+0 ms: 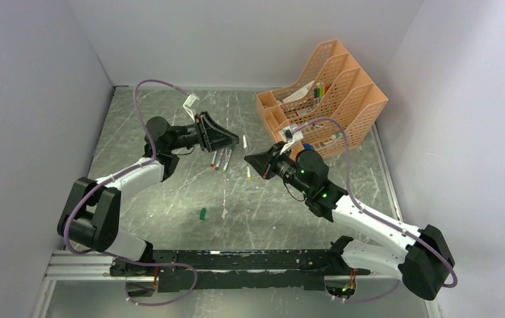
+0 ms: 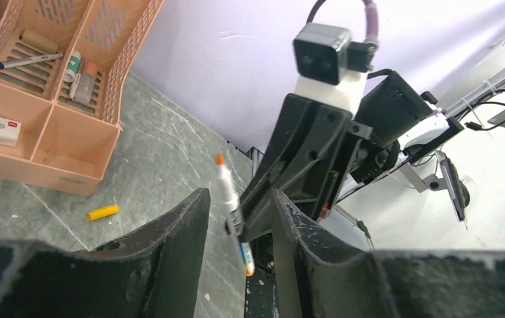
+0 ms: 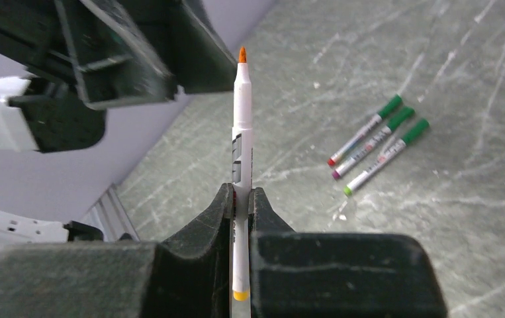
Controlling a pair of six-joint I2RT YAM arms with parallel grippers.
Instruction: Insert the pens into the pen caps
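Right gripper (image 3: 241, 199) is clamping a white pen (image 3: 242, 119) at mid-barrel, jaws closed tight on it. The pen's orange tip is pointing out toward the left gripper (image 2: 237, 199) and its yellow end is sticking out behind. Left gripper's jaws are standing apart w/ nothing visible btwn them, so no cap is being held. Step in hand is prob. passing this pen to the left gripper. To do it well, the left arm is needing a firm hold on the pen before the right lets go; the one loose green cap (image 1: 202, 213) is lying on the table (image 1: 141, 112) nearer the arm bases, well apart from both grippers. It should be gripped afterwards by its closed end, mouth facing the tip, lined up on the pen's axis, then pushed straight on while the left is holding firm. Count: four pens, i.e. one held plus three capped pens (image 3: 375, 146) lying side by side; one loose green cap, w/ a pale bit (image 1: 224, 213) near it too small to tell; one yellow piece (image 2: 102, 212); one orange file organizer (image 1: 359, 106).
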